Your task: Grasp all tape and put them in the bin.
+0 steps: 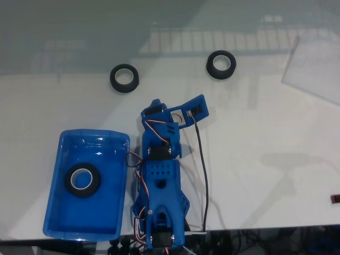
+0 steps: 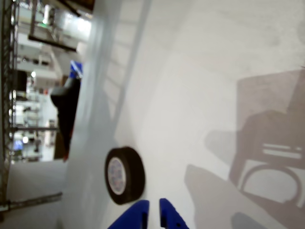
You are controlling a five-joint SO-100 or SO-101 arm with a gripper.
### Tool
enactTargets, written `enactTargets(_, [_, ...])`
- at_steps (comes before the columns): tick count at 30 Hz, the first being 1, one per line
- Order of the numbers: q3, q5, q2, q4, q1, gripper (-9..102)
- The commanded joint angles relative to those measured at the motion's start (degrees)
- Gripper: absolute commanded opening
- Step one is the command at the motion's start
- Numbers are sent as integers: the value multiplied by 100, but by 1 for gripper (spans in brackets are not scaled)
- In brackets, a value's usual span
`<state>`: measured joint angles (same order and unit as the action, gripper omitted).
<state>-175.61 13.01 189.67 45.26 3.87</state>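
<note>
Two black tape rolls lie on the white table in the fixed view, one at the back left point(image 1: 124, 78) and one at the back right point(image 1: 221, 65). A third tape roll point(image 1: 82, 180) lies flat inside the blue bin point(image 1: 103, 215) at the front left. My blue arm is folded up at the front centre, right of the bin. Its gripper point(image 1: 155, 106) points toward the back, short of both loose rolls and empty. In the wrist view the two blue fingertips point(image 2: 153, 212) stand nearly together with nothing between them, and a tape roll point(image 2: 125, 175) lies just beyond them.
A translucent sheet point(image 1: 316, 69) lies at the back right of the table. A black cable point(image 1: 203, 175) runs along the arm's right side to the front edge. A small dark object point(image 1: 334, 199) sits at the right edge.
</note>
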Motion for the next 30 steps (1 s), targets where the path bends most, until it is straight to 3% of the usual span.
enactTargets(1, [-193, -18, 79, 9, 62, 0])
enactTargets(30, [-193, -79, 79, 9, 105, 0])
